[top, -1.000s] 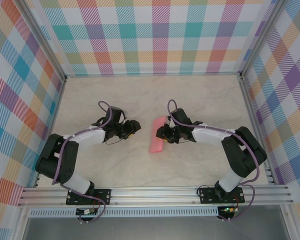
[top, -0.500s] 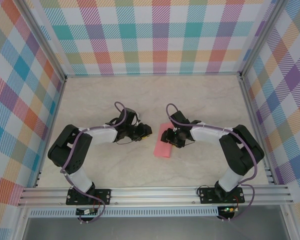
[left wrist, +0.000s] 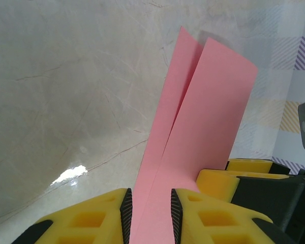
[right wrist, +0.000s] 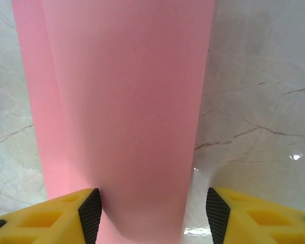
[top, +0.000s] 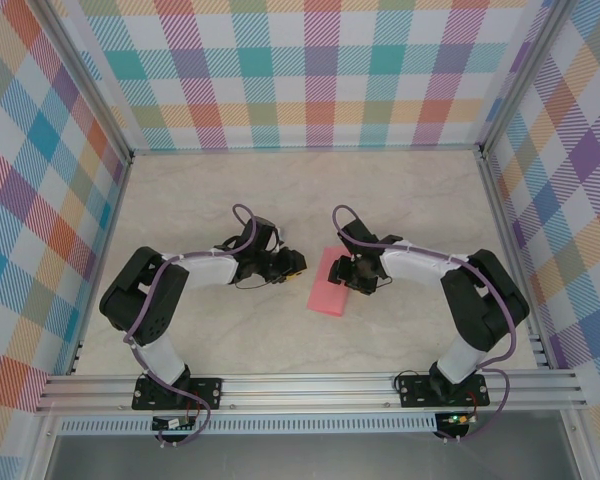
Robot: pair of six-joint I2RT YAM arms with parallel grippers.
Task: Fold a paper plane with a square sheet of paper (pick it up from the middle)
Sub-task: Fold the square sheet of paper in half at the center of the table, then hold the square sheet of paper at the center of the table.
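Left pincer (left wrist: 151,208) part open beside square sheet of paper (left wrist: 203,117), lower centre; right pincer (right wrist: 150,208) spread astride it. Lone grip might let layers slip.

One square sheet of paper (top: 329,290) (folded double); two arms (top: 195,270) (top: 420,268); one table (top: 400,200).

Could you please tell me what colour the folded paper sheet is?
The paper sheet is plain salmon pink, clearest in the right wrist view.
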